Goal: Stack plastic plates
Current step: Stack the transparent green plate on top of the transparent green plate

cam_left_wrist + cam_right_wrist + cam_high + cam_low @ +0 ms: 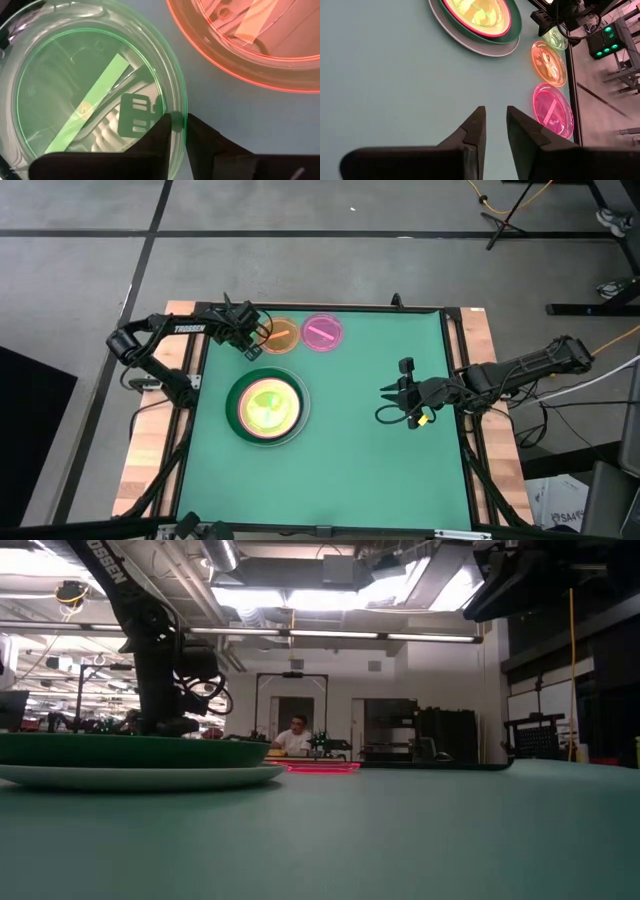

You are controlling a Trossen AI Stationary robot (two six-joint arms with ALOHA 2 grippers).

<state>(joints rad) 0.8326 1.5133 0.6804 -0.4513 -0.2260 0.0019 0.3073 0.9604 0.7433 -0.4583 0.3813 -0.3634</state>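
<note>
So my left gripper [174,131] is up at about 11 o'clock on the green table [350,450], and its fingers are pinched down on the rim of the small translucent green plate [95,90], one finger inside the rim, one outside. That plate sits flat on the mat, just beside the small orange plate [283,336], with the pink plate [322,333] right next to that at roughly 12 o'clock. The stack [266,408] sits at around 9 o'clock from the table's middle: white plate [470,45] on the bottom, dark green plate [512,27] on it, then a magenta rim and yellow-green stuff in the middle that I can't separate out. My right gripper [495,125] hangs over bare mat at about 3 o'clock, well apart from all the plates, fingers nearly together with a narrow gap and nothing between them.
</note>
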